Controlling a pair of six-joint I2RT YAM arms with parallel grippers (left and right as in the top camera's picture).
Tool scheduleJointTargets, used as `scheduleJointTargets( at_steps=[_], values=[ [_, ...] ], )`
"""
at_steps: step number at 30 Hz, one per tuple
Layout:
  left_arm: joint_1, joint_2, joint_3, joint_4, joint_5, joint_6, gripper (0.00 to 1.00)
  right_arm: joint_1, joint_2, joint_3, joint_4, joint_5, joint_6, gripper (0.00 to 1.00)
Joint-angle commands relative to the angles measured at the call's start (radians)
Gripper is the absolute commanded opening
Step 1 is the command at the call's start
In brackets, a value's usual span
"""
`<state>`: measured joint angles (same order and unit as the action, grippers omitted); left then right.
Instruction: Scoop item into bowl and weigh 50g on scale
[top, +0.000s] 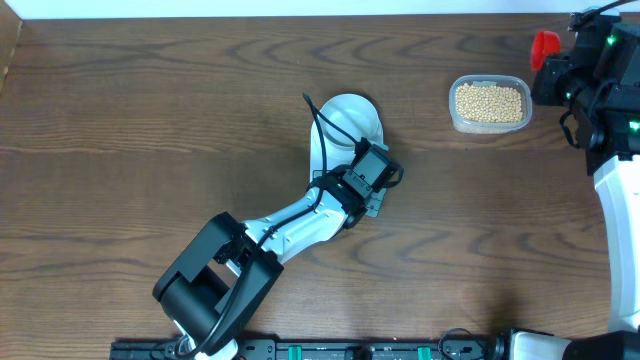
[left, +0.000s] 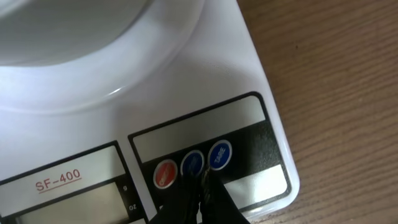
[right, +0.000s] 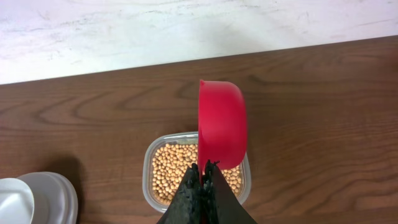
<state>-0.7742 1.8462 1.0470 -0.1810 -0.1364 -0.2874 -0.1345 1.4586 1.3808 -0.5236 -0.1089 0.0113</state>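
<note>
- Looks like a robot lab bench to me, not anybody's kitchen.
- Two robot arms, the left arm (top: 290, 225) and the right arm (top: 620, 200), sit at one dark wood-grain table (top: 120, 120), with black cables running along them.
- A black rail (top: 330, 350) with green bits runs along the table's near edge, by the left arm's base.
- Little green lights glow on the right arm.
- A plain white wall (right: 186, 31) sits right behind the far edge.
- The kitchen-ish stuff is just a scale (left: 249, 74), a white bowl on it, a tub (top: 452, 105) of beans (top: 490, 103) and a red scoop (right: 222, 124).
</note>
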Motion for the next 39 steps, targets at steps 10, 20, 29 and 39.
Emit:
scheduleJointTargets(
  at_steps=[10,20,29,39],
  values=[
    [0.031,0.006,0.01,0.028,-0.017,-0.002,0.07,-0.008,0.0,0.018,-0.001,-0.014,0.01,0.01],
    [0.047,0.009,0.009,0.037,-0.016,-0.005,0.07,-0.008,0.0,0.018,-0.003,-0.014,0.01,0.01],
    [0.047,0.023,0.009,0.044,-0.017,-0.005,0.07,-0.008,0.0,0.018,-0.004,-0.014,0.01,0.01],
    [0.047,0.023,0.003,0.04,-0.04,-0.035,0.07,-0.008,0.0,0.018,-0.008,-0.014,0.01,0.01]
  ],
)
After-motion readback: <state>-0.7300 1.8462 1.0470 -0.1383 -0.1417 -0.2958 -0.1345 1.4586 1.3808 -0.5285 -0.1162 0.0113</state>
